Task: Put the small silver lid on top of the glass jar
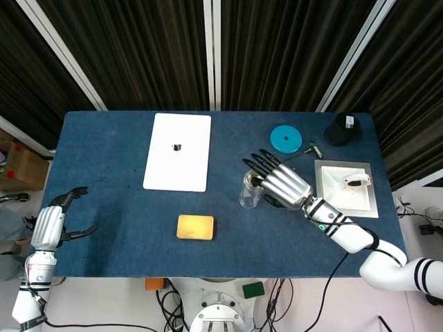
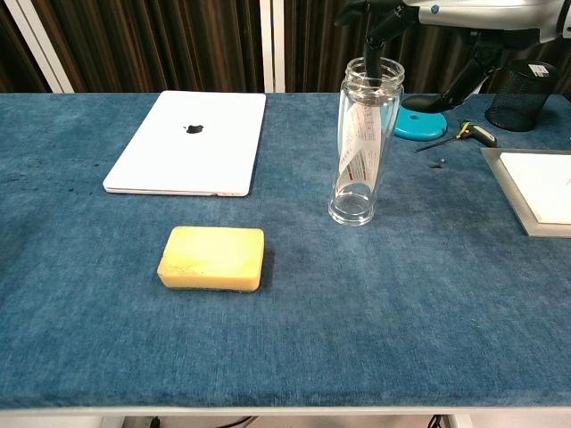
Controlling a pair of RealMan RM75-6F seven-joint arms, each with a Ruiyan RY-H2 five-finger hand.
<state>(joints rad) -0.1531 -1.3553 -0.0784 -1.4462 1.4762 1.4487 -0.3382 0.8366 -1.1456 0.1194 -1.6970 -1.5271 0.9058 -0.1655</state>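
Note:
The clear glass jar point(image 1: 250, 189) point(image 2: 366, 143) stands upright mid-table with its mouth uncovered. My right hand point(image 1: 280, 183) point(image 2: 446, 11) hovers at the jar's top from the right, fingers spread. One fingertip point(image 2: 373, 49) dips to the rim, and the thumb point(image 2: 464, 76) hangs to the right of the jar. Nothing shows in this hand. I cannot make out a silver lid in either view. My left hand point(image 1: 52, 223) hangs off the table's front left edge, fingers apart and holding nothing.
A white laptop point(image 1: 177, 151) point(image 2: 192, 141) lies closed at the back left. A yellow sponge point(image 1: 195, 227) point(image 2: 212, 258) sits near the front. A teal disc point(image 1: 286, 138), a black mesh cup point(image 1: 342, 128) and a white tray point(image 1: 332, 195) with a small pale object stand to the right.

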